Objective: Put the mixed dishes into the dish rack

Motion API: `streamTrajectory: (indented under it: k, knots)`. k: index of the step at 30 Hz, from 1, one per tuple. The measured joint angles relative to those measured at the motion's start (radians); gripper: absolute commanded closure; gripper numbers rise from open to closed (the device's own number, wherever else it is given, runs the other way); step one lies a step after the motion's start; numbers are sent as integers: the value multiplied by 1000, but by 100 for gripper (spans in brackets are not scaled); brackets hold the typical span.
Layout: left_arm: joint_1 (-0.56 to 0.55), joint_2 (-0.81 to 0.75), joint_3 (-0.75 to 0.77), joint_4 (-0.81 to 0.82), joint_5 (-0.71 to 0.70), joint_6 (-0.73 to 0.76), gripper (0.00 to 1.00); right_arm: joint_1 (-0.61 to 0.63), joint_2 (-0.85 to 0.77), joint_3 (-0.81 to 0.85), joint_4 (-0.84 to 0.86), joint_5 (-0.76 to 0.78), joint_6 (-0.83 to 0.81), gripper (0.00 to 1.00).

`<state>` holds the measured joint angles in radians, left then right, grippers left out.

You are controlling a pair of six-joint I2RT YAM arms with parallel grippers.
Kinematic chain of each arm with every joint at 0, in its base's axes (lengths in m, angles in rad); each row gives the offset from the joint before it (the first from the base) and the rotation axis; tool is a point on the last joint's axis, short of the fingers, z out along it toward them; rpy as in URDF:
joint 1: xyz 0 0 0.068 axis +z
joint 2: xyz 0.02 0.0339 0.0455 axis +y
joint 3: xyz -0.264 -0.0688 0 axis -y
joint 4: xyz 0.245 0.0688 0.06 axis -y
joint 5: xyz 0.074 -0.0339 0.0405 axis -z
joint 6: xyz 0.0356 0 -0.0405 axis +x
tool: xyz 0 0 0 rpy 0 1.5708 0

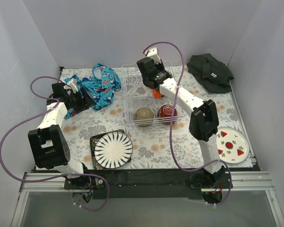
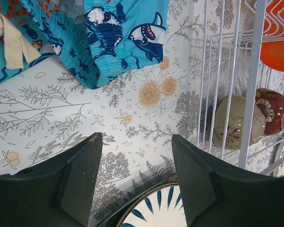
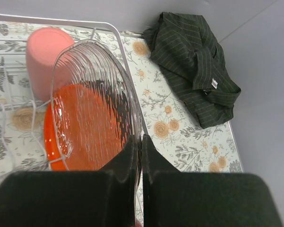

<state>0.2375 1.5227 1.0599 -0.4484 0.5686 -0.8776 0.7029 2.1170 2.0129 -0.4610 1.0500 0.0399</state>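
Note:
My right gripper (image 3: pixel 141 142) is shut on the rim of a see-through, ribbed dish (image 3: pixel 99 85), held on edge inside the white wire dish rack (image 3: pixel 52 21). Behind the dish stand the orange plate (image 3: pixel 80 137) and the pink cup (image 3: pixel 45 52). From above, the right gripper (image 1: pixel 155 89) is over the rack (image 1: pixel 128 94), which also holds the cream bowl (image 1: pixel 144 116) and dark red bowl (image 1: pixel 166 111). My left gripper (image 2: pixel 137 142) is open and empty over the mat, beside the black-striped white plate (image 1: pixel 113 149), which lies on the dark square plate (image 1: pixel 93 142).
The watermelon-print plate (image 1: pixel 232 144) lies at the right front by the right arm. A blue patterned cloth (image 1: pixel 100 87) lies left of the rack, close to the left gripper. A dark green-black cloth (image 1: pixel 209 71) lies at the back right. Walls enclose three sides.

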Motion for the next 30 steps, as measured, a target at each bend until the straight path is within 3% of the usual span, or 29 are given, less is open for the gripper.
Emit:
streamTrajectory:
  k: [13,16,17,22,30]
  knots:
    - [0,11,-5,0,1,10,40,-23,43,5,-15,-71,12,99]
    - [0,11,-6,-4,8,10,40,-17,56,5,-32,-104,11,80]
    - [0,11,-6,-5,11,11,40,-14,59,5,-39,-113,11,65]
    - [0,11,-11,-22,39,32,38,1,64,1,-61,-151,7,39]
    - [0,20,-17,-179,198,280,42,34,-28,-93,-97,-269,9,39]
